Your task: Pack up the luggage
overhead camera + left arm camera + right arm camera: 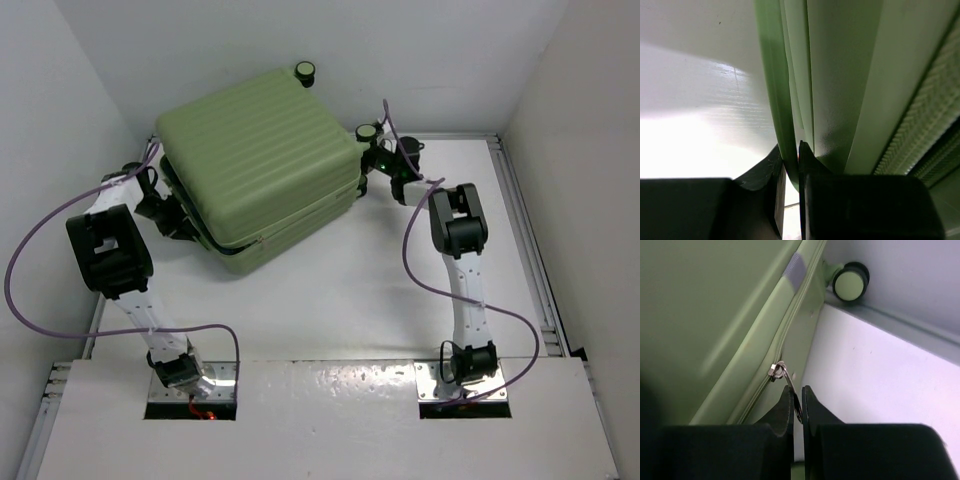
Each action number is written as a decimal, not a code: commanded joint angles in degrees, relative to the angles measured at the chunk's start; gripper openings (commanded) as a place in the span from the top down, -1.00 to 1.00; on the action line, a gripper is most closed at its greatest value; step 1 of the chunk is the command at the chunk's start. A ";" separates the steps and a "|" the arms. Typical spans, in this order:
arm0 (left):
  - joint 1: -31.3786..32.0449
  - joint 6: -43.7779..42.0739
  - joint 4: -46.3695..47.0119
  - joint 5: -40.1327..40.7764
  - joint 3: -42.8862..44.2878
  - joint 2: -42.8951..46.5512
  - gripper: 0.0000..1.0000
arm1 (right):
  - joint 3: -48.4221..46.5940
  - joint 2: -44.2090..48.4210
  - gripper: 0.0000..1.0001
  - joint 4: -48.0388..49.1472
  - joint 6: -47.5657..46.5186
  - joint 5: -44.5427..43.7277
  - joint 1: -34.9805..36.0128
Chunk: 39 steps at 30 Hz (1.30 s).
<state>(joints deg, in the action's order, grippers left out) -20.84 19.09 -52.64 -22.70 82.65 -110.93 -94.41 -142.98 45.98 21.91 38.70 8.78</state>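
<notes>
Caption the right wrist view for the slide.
Right tool shut on the zipper pull of the green luggage, one wheel beyond.

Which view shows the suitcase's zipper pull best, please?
The right wrist view: the zipper pull hangs from the luggage seam, pinched in the right gripper. The top view cannot resolve it; the left wrist view shows zipper tape but no pull.

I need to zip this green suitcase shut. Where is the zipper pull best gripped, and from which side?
Pinch the thin flat tab of the zipper pull, which hangs clear of the luggage seam. Come from outside the shell, one finger on each flat face, as the right gripper has it. Nothing else along that seam seems to stand proud enough to pinch.
</notes>
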 commanded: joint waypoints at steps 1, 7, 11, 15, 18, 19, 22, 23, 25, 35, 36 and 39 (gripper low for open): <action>-4.83 -8.46 19.68 20.68 -0.74 -6.14 1.00 | -7.88 -5.71 0.99 -0.53 -1.79 -30.08 -6.76; -3.24 -9.60 20.21 18.22 -1.27 -6.66 1.00 | -26.30 -15.12 0.99 -6.42 -0.82 -31.22 -4.48; -1.66 -10.13 21.35 17.69 -2.32 -6.14 1.00 | -32.41 -19.87 0.99 -8.97 -1.61 -31.75 -3.50; -0.52 -9.61 21.97 14.80 -2.32 -5.61 0.83 | -29.45 -19.28 0.99 -7.23 -1.52 -32.28 -2.71; 0.01 -9.60 23.28 12.33 -3.72 -3.59 0.50 | -22.60 -15.41 0.99 -4.85 -1.26 -30.88 -2.71; 0.62 -9.60 23.29 11.72 -3.73 -2.80 0.13 | -21.18 -13.49 0.99 -4.50 -1.26 -29.83 -2.89; 2.29 -8.81 26.53 10.49 -6.79 2.53 -0.43 | -14.50 -8.82 0.53 -3.00 -0.56 -27.63 -3.50; 3.08 -8.81 27.50 9.26 -7.50 4.13 -0.49 | -11.96 -6.11 -0.01 -2.48 -0.29 -27.01 -3.68; 4.40 -8.81 29.60 6.81 -9.34 8.78 -0.56 | -8.17 -4.16 -0.28 -0.72 0.32 -24.90 -3.94; 5.72 -10.48 36.02 -5.06 -16.02 24.08 -0.56 | 7.66 8.59 -0.43 2.27 1.03 -12.07 -3.68; 5.72 -11.00 37.25 -7.16 -16.90 25.84 -0.56 | 9.14 10.33 -0.43 3.06 1.11 -10.15 -3.59; 5.20 -11.01 44.01 -11.22 -21.03 33.31 -0.56 | 11.17 12.01 -0.46 3.24 0.59 -10.04 -3.50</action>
<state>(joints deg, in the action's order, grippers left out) -17.89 7.49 -21.02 -19.73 63.00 -84.58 -84.23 -136.05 44.36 22.79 24.95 4.43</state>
